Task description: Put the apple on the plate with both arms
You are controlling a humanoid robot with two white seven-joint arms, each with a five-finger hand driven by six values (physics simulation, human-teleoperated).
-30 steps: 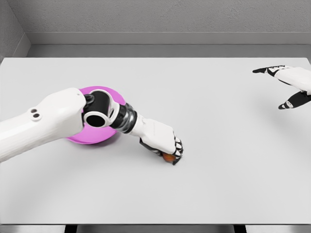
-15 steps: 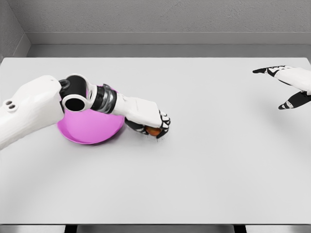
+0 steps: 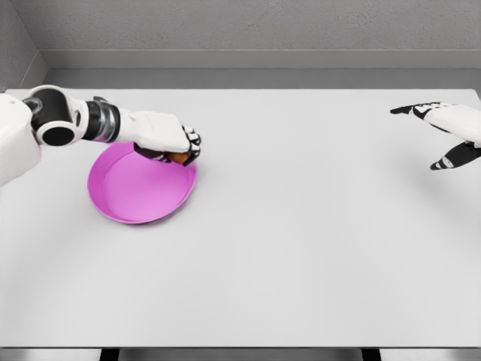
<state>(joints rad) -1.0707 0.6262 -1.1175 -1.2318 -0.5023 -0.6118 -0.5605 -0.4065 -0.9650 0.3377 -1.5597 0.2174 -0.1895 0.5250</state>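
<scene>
Reaching in from the left edge, white left arm stretched across the far-left part of the grey table (image 3: 301, 256). Left hand (image 3: 171, 143) curled tight around the apple (image 3: 179, 157), only a sliver of orange-brown showing beneath the fingers (image 3: 191, 143). Apple held over the upper right rim of the magenta plate (image 3: 131, 192), whether touching the rim or just above it not clear. Plate lying flat on the table, near the left side, its inside bare. Right hand (image 3: 443, 131) far off at the right edge, fingers spread and relaxed, holding nothing, well apart from plate and apple.
</scene>
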